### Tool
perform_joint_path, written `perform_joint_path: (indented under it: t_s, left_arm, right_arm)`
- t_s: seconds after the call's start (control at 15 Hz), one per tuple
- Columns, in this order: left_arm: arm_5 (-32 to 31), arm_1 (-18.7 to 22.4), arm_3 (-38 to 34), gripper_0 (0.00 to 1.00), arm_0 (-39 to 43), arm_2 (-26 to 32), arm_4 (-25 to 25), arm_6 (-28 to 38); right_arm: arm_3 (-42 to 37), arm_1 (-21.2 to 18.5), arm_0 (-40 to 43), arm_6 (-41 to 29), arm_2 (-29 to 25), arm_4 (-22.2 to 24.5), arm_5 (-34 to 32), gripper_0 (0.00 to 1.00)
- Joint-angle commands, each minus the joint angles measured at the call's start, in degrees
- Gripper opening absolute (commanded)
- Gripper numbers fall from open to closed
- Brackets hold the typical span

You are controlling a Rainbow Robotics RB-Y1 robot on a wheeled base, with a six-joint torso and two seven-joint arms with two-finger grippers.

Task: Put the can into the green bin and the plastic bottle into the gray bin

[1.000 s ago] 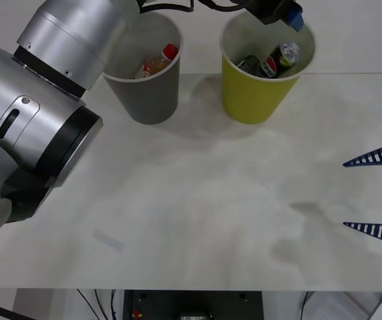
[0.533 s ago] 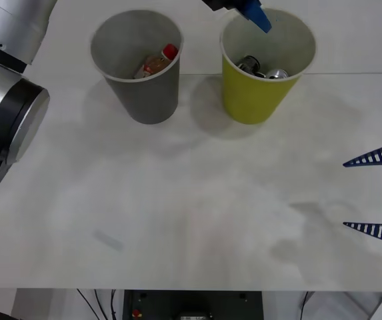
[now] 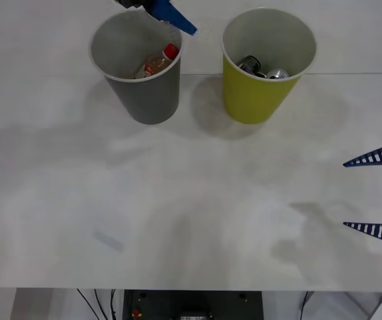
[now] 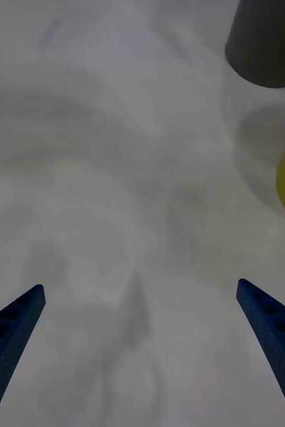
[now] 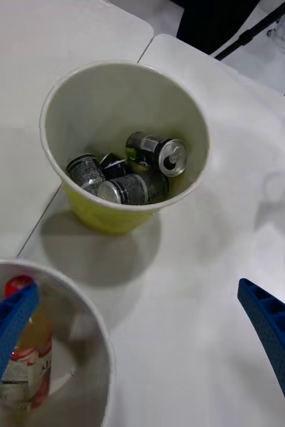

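The can (image 5: 157,152) lies in the green bin (image 3: 254,100), the plastic bottle (image 3: 157,62) in the gray bin (image 3: 147,93), both grippers' jaws released and empty: left gripper (image 5: 142,353) above the bins, right gripper (image 3: 375,195) at the counter's (image 3: 191,220) edge.

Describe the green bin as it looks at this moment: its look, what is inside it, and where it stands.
The green bin is a large tapered cup, yellow-green outside, with a whitish inside and rim, smooth like plastic or coated paper. It stands upright on the white table, apart from the gray bin beside it. Several dark and silver cans lie at its bottom; one can lies on its side with its pull-tab top showing. No gripper touches the bin.
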Motion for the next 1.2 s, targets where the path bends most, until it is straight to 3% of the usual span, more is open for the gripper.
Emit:
perform_joint_path:
  t_s: [0.07, 0.33, 0.53, 0.87, 1.0, 1.2]
  left_arm:
    - [-0.1, 7.4, -4.4, 1.00, 5.6, 1.2, 5.0, -4.9]
    - [-0.1, 17.1, -5.6, 1.00, 12.4, 1.8, 12.4, -17.1]
    - [-0.1, 21.3, -9.1, 1.00, 21.5, 8.1, 14.0, -26.2]
    - [-0.1, 22.7, -25.6, 1.00, 42.9, 24.2, 12.4, -32.4]
    - [-0.1, 22.7, -28.8, 1.00, 48.8, 28.1, 12.7, -33.5]
    - [-0.1, 22.6, -29.3, 1.00, 54.9, 31.8, 12.8, -41.0]
  right_arm:
    - [0.0, 0.0, 0.0, 0.0, 0.0, 0.0, 0.0, 1.00]
    - [0.0, 0.0, 0.0, 0.0, 0.0, 0.0, 0.0, 1.00]
    - [0.0, 0.0, 0.0, 0.0, 0.0, 0.0, 0.0, 1.00]
    - [0.0, 0.0, 0.0, 0.0, 0.0, 0.0, 0.0, 1.00]
    - [0.0, 0.0, 0.0, 0.0, 0.0, 0.0, 0.0, 1.00]
    - [0.0, 0.0, 0.0, 0.0, 0.0, 0.0, 0.0, 1.00]
